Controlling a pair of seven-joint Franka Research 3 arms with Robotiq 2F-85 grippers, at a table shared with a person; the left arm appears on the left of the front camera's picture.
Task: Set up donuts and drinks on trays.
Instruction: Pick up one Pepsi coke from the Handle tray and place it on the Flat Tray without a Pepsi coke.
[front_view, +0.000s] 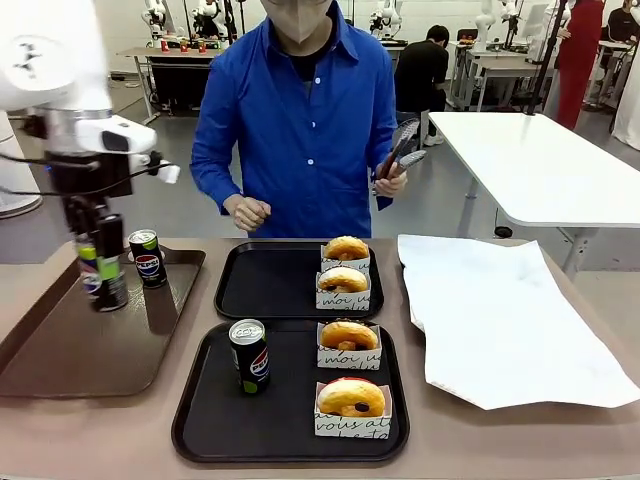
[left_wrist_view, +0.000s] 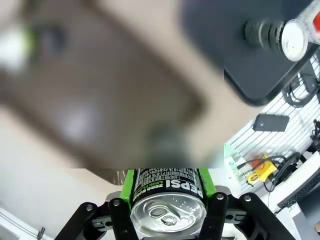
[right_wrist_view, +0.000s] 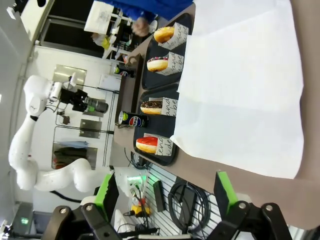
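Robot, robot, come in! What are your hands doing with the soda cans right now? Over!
Left gripper shut on a Pepsi can, lifted over the brown tray. Right gripper open, holding nothing. Far black tray has no can yet. Path looks free.

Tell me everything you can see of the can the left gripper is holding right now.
The held can is a slim black Pepsi can with a green band, white lettering and a silver top with its pull tab flat. It stands upright in the left gripper, the green pads pressing its two sides just below the rim. It hangs above the brown tray, left of a second can standing there.
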